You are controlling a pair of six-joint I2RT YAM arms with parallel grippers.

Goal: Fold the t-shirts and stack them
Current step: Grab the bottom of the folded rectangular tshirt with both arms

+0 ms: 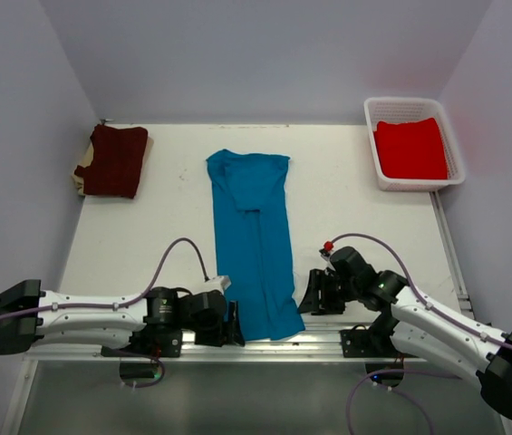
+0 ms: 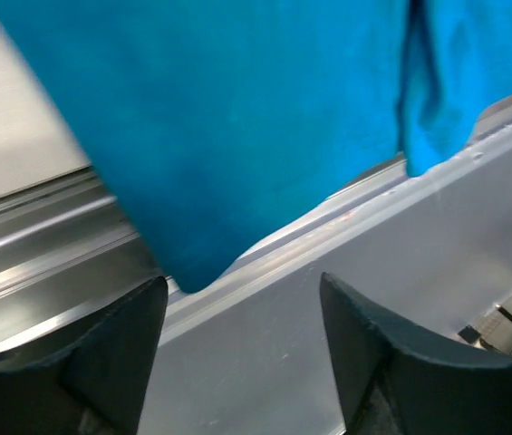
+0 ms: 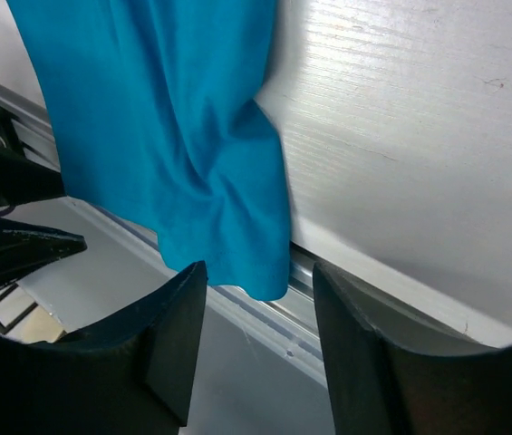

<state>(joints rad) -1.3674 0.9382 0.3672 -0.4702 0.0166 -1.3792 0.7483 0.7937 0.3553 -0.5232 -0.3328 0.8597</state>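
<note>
Left gripper (image 1: 234, 323), jaws apart and empty, sits beside the near-left corner of the teal-blue t-shirt (image 1: 254, 237), flat on the table (image 1: 346, 199) with its long axis running away from the arms. Right gripper (image 1: 311, 293), likewise spread, flanks the near-right corner.

No text, label, brand, number or sign can be read in any of the three views. The teal-blue t-shirt (image 1: 254, 263), the dark maroon t-shirt (image 1: 113, 161), the bright red t-shirt (image 1: 410, 149) and the white basket (image 1: 416, 184) at the bench's far right corner all show plain faces with no print.
</note>
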